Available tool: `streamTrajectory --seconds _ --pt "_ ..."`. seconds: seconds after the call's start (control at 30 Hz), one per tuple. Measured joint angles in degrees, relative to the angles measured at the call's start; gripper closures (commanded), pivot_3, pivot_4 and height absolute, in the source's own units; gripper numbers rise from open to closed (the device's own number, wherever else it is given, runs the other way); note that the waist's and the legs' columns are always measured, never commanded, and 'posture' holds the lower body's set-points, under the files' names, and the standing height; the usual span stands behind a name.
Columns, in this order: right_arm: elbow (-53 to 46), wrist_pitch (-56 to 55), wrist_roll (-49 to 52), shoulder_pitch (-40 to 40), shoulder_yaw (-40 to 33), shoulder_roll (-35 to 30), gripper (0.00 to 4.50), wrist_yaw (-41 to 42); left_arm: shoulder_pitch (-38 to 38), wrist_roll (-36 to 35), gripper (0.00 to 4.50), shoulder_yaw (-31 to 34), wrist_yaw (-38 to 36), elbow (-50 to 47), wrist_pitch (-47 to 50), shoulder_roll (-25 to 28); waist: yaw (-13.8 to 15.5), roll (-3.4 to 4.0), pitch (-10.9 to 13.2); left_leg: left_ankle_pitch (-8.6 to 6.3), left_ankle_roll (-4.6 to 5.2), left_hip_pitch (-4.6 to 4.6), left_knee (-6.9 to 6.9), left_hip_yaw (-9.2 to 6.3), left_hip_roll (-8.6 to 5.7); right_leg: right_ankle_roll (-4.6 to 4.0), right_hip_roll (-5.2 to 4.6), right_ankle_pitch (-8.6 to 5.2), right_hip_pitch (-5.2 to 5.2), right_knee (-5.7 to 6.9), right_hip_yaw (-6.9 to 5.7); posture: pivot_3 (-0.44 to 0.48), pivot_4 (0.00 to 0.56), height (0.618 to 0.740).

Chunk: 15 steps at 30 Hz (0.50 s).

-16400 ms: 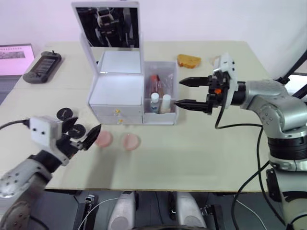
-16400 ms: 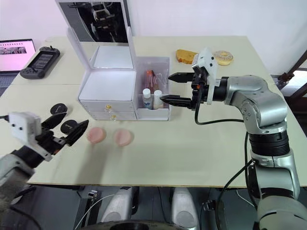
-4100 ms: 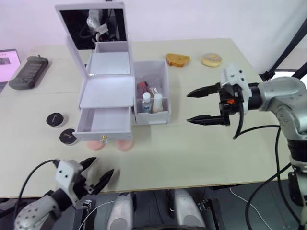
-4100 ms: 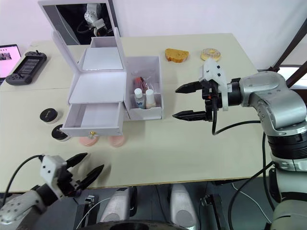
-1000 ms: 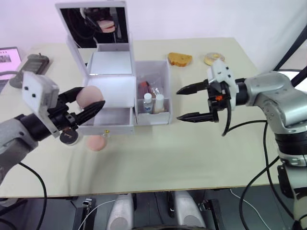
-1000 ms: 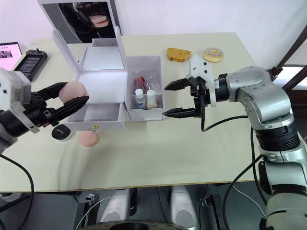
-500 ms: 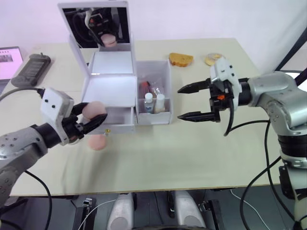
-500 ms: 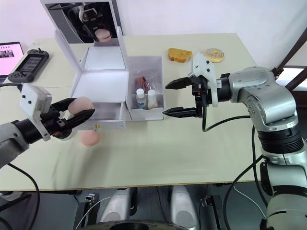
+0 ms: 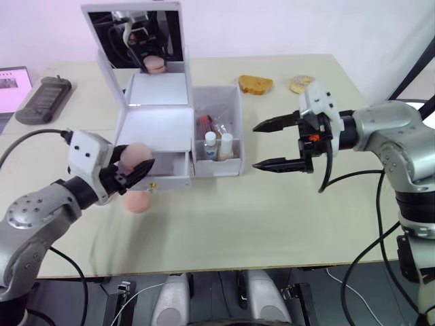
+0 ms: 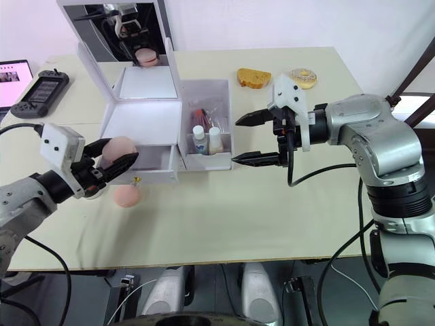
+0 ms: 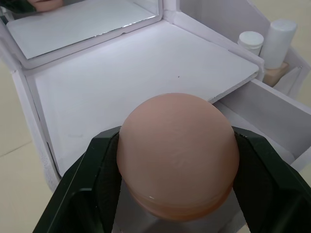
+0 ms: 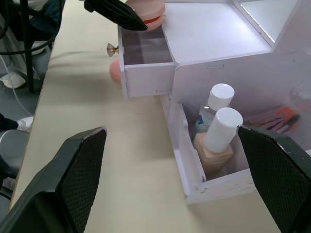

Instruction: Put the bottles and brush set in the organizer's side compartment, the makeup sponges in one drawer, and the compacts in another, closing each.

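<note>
- The left gripper (image 9: 133,170), at centre left of the frame, is clamped on a pink makeup sponge (image 9: 135,155), held over the front of the open drawer (image 9: 168,167) of the white organizer (image 9: 160,129).
- A second makeup sponge (image 9: 138,202) lies on the bench (image 9: 224,217), just in front of the drawer.
- The right gripper (image 9: 266,145), at centre right, is spread wide and empty, beside the side compartment (image 9: 219,166).
- Two bottles (image 9: 217,145) stand in that compartment.
</note>
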Motion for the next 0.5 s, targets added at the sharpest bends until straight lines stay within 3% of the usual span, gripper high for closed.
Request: streamTrajectory --seconds 0.5 --pt "0.1 -0.3 -0.1 0.0 0.0 -0.1 0.0 0.2 3.5 3.5 1.89 0.2 -1.0 -2.2 -0.9 -2.6 -0.1 0.01 0.0 0.0 0.0 0.05 0.01 -0.01 0.0 0.0 0.0 0.0 0.01 0.07 0.0 0.0 0.15 0.74"
